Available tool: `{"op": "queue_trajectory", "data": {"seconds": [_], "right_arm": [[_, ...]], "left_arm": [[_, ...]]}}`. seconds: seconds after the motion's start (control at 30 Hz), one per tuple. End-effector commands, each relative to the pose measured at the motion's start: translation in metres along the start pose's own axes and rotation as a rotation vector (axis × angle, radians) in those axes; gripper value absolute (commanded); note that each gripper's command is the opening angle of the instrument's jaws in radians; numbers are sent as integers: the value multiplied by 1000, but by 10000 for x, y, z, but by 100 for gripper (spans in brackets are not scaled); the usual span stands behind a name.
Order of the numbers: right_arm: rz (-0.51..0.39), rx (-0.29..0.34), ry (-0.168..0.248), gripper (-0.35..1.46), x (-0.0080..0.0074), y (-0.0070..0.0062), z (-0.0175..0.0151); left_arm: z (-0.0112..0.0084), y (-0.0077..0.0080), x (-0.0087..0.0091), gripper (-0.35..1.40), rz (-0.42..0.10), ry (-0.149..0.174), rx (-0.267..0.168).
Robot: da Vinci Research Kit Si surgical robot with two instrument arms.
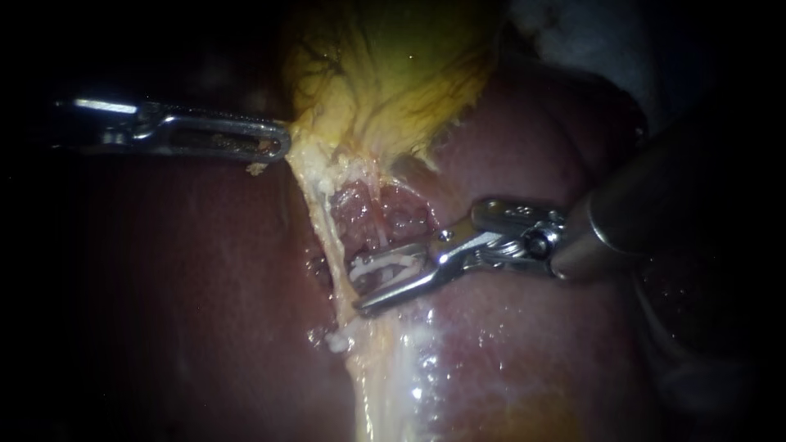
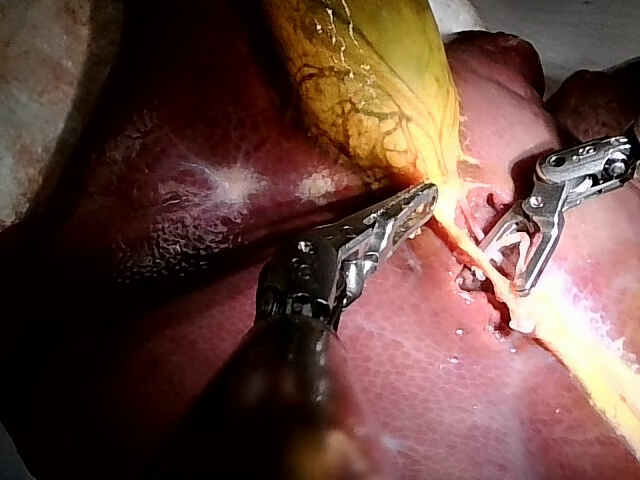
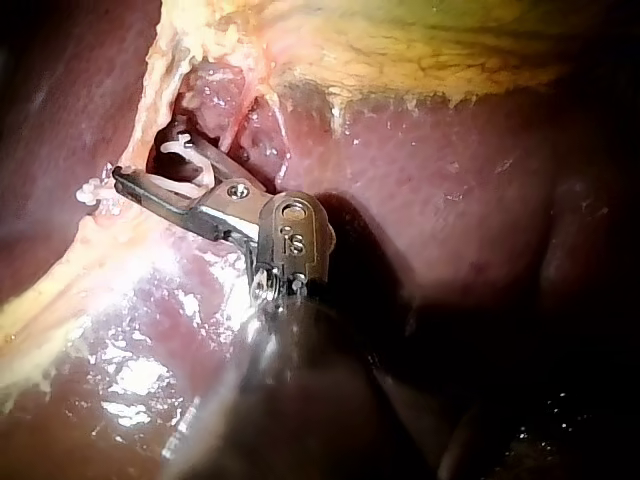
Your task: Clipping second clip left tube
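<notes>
Endoscope view gives us the clearest layout. Our left instrument [image 1: 282,146] has its jaws closed on the lower edge of the gallbladder [image 1: 385,74], we judge to keep the left tube [image 1: 321,225] stretched taut and lifted off the liver [image 1: 180,270]. Our right instrument [image 1: 356,286] reaches in with jaws wide apart, both touching the white clip [image 1: 385,263] cradled between them. Their tips reach the left tube, but the clip is not yet around it, so advancing it over the tube looks like the next move.

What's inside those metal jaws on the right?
A white clip, held between the right instrument's jaws. The pale tube does not lie inside it yet.
</notes>
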Motion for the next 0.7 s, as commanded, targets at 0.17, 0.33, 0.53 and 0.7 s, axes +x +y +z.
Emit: {"op": "queue_trajectory", "data": {"seconds": [0.17,0.33,0.53,0.7], "right_arm": [[14,61,21,53,2,-10,21],[16,145,65,53,3,-25,33],[25,241,103,53,7,-46,38],[25,255,90,48,6,-56,38]], "left_arm": [[1,0,0,-35,0,0,0],[1,0,-1,-35,-1,0,0],[1,0,-1,-35,-1,0,0],[1,0,-2,-35,-1,0,0]]}}
